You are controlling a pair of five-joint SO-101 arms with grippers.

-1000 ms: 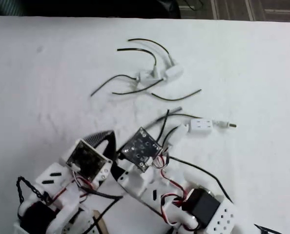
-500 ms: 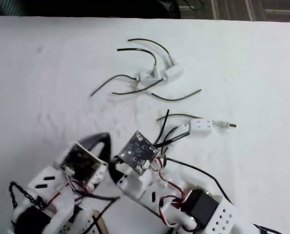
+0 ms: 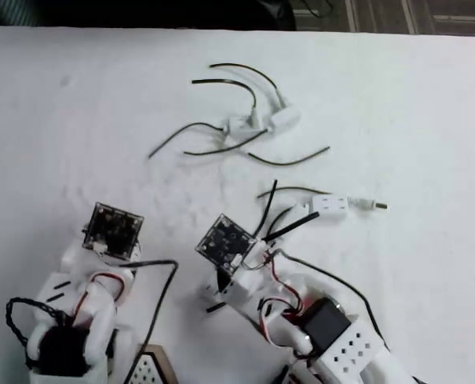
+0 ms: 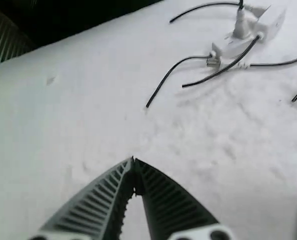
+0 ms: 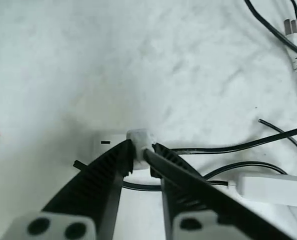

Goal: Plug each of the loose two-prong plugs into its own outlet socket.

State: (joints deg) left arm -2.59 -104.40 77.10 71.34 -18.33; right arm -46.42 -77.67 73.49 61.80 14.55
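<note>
In the high view, the table (image 3: 429,112) is carrying a cluster of white plugs and sockets (image 3: 257,122) with black cables toward its far side. A white outlet block (image 3: 329,206) is lying nearer the arms, with a small plug piece (image 3: 373,206) just beside its end. The left arm (image 3: 85,296) is sitting at the near left edge, and the right arm (image 3: 301,320) is sitting beside it, its wrist close to the outlet block.

In the left wrist view, the left gripper (image 4: 134,175) is hanging over bare table with its fingers pressed together at the tips, gripping nothing. The cluster (image 4: 238,40) is lying well apart from it.

In the right wrist view, the right gripper (image 5: 139,149) is pinching a white plug (image 5: 138,136) between narrowly set fingers, and a black cable (image 5: 223,148) is trailing away from the plug. The outlet block (image 5: 271,187) is lying near the fingers. Whether the plug is touching the table cannot be told.
</note>
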